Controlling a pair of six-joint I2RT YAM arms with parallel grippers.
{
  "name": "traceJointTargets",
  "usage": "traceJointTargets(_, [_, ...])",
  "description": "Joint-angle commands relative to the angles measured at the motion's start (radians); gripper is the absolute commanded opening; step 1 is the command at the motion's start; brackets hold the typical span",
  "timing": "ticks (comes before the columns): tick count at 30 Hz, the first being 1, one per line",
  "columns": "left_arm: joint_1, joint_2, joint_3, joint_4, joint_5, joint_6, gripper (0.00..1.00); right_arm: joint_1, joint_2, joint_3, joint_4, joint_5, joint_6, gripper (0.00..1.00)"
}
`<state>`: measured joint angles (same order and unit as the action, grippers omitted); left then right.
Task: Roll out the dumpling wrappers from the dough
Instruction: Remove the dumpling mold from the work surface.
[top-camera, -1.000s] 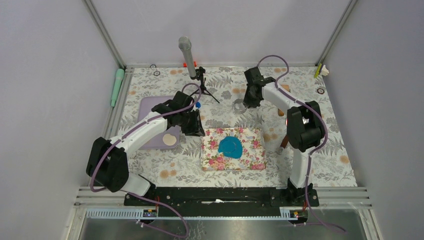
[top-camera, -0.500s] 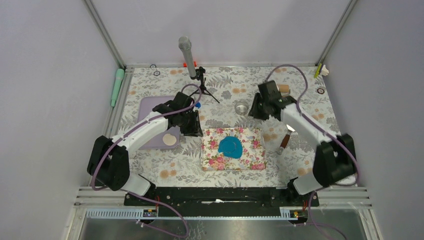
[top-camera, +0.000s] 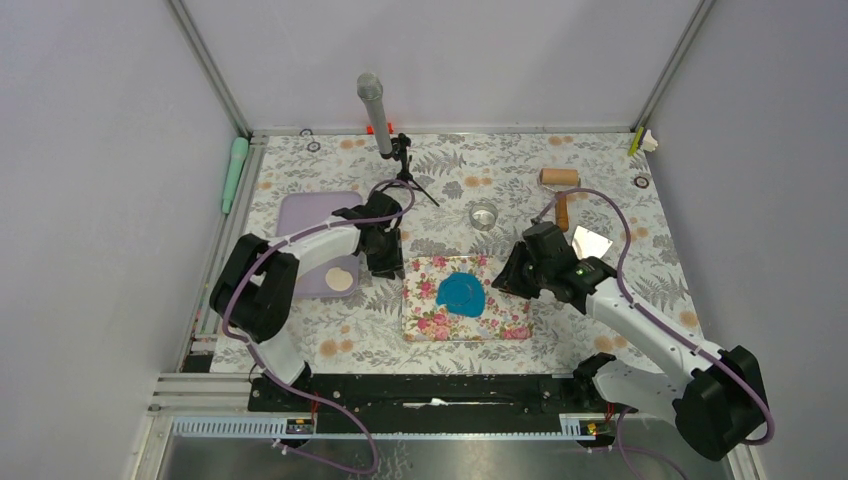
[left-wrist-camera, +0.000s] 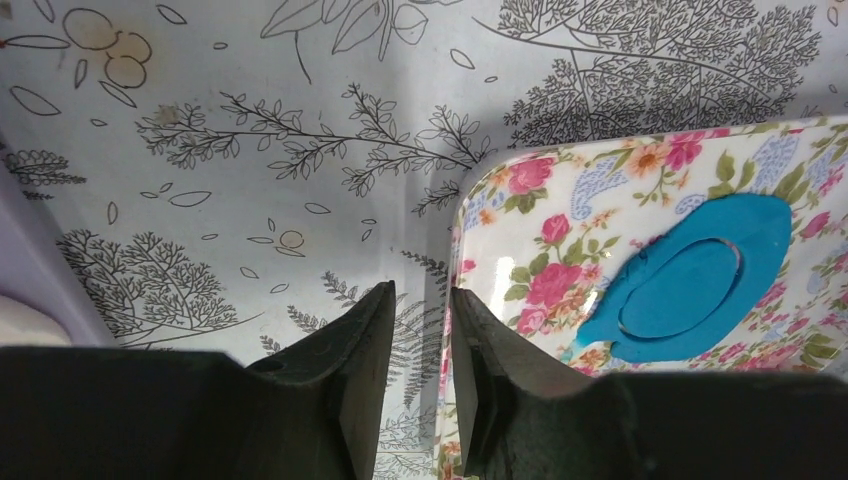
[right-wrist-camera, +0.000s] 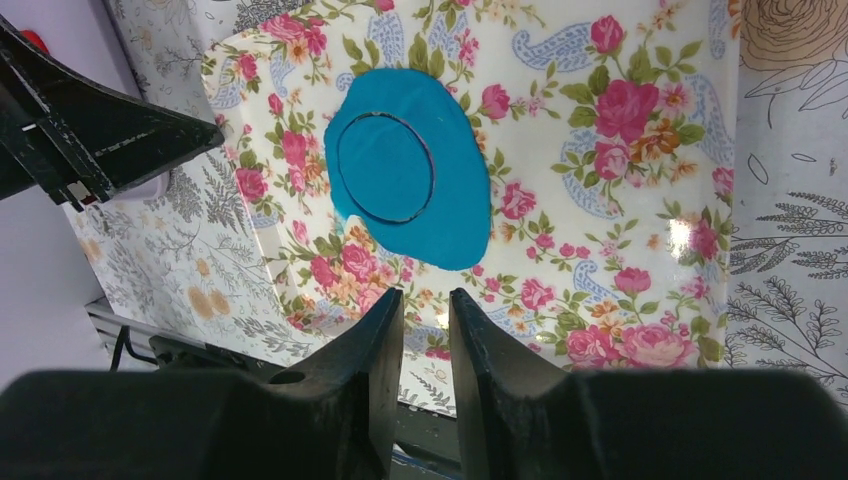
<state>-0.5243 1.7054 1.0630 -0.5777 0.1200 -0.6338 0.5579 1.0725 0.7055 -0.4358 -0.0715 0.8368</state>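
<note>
My right tool (right-wrist-camera: 425, 295) has swung from the round cutter (top-camera: 483, 215) to the mat (right-wrist-camera: 620, 200), slightly parted and empty, like my left tool (left-wrist-camera: 420, 292); the wrapper (right-wrist-camera: 385, 167) scored in the dough (right-wrist-camera: 450, 225) awaits lifting.

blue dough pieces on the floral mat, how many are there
1: a flattened dough sheet near the middle of the floral mat, with a round outline pressed into it. Whether that disc is cut free cannot be told. No loose scraps show.

One blue dough sheet (top-camera: 462, 292), one floral mat (top-camera: 510, 318), one wooden roller (top-camera: 559, 178), one purple tray (top-camera: 300, 212), one microphone (top-camera: 372, 100).
</note>
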Motion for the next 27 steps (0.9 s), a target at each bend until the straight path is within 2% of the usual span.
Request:
traceJointTargets(1, [-0.003, 0.008, -0.02, 0.075, 0.009, -0.02, 0.32, 0.01, 0.003, 0.001, -0.011, 0.008, 0.023, 0.29])
traceJointTargets(6, [-0.027, 0.018, -0.06, 0.08, 0.013, -0.025, 0.31, 0.01, 0.02, -0.018, 0.007, -0.005, 0.028, 0.27])
traceJointTargets(13, [-0.043, -0.014, -0.134, 0.069, 0.028, -0.043, 0.29, 0.01, 0.031, 0.01, -0.05, 0.063, 0.012, 0.26])
traceJointTargets(17, [-0.045, -0.062, -0.202, 0.052, 0.028, -0.073, 0.28, 0.008, 0.053, 0.052, -0.097, 0.14, -0.014, 0.3])
traceJointTargets(22, [-0.048, -0.142, -0.294, 0.057, 0.083, -0.112, 0.27, 0.009, 0.105, 0.072, -0.055, 0.081, -0.023, 0.29])
traceJointTargets(27, [-0.078, -0.235, -0.279, 0.008, 0.125, -0.094, 0.28, 0.07, 0.147, 0.047, 0.035, -0.009, 0.027, 0.26])
